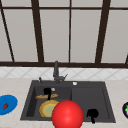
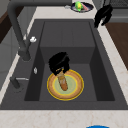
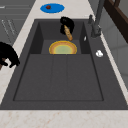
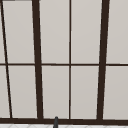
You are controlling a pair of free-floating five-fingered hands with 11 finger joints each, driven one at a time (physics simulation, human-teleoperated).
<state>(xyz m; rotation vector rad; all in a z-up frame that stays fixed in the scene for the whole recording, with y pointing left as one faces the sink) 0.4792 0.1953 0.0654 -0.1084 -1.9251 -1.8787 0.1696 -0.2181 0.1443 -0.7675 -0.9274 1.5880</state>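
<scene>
Front view, left to right: a blue plate [image 1: 7, 104] with a small red item lies on the counter at its left edge; the dark sink [image 1: 105, 100] holds its deep basin on the left, where a yellow-rimmed plate [image 1: 47, 108] rests on the floor, partly hidden by a red ball [image 1: 67, 114] at the front rim. The left hand [image 1: 47, 91] hangs over the basin's rear, fingers curled round a bread stick [image 1: 46, 96]. Left side view: the bread stick [image 2: 62, 81] hangs below the hand [image 2: 59, 62], its long axis running from the hand down toward the plate's [image 2: 75, 92] middle. The right hand [image 1: 92, 113] hovers at the sink's front right edge, fingers curled, holding nothing, farther from the bread.
</scene>
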